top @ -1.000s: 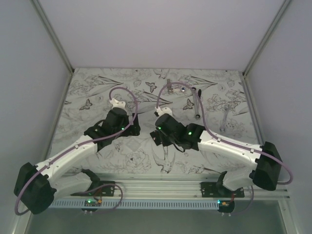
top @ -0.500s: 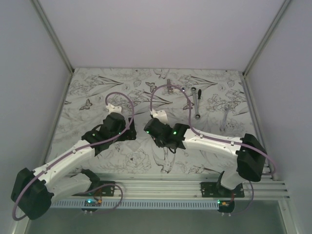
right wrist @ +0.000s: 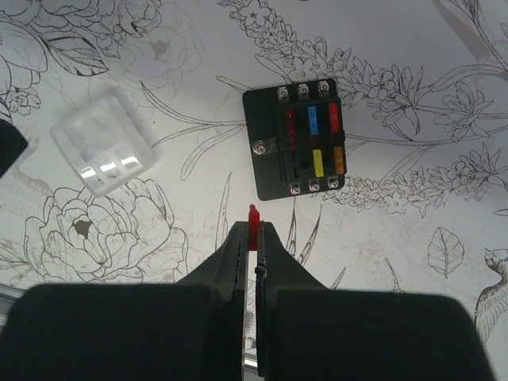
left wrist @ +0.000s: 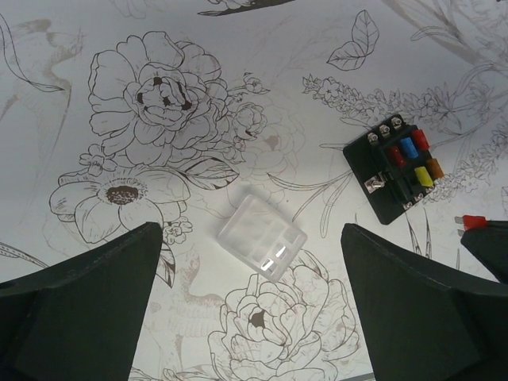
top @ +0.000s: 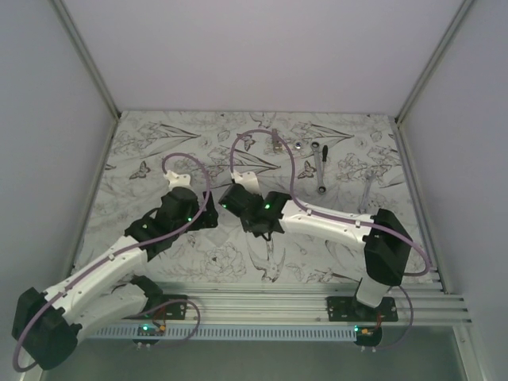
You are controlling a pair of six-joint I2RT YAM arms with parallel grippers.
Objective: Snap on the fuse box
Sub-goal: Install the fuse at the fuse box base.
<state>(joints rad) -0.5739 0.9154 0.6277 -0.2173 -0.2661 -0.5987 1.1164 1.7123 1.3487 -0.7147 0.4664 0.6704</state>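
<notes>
The fuse box (right wrist: 296,149) is a black square block with red, blue, yellow and orange fuses, lying flat on the flower-print table; it also shows in the left wrist view (left wrist: 394,167). A clear plastic cover (left wrist: 262,236) lies loose to its left, apart from it, and shows in the right wrist view too (right wrist: 103,145). My right gripper (right wrist: 255,234) is shut on a small red fuse (right wrist: 254,217), held just short of the box's near edge. My left gripper (left wrist: 254,317) is open and empty, hovering above the cover. In the top view the arms hide the box.
A silver ratchet wrench (top: 319,167) lies at the back right, and another silver tool (top: 367,194) lies further right. Small metal parts (top: 275,143) sit near the back edge. The two grippers (top: 214,210) are close together at the table's middle left.
Both grippers have moved left over the last second. The right arm has stretched out leftward, still shut on the red fuse; the left gripper has shifted slightly to the front and left.
</notes>
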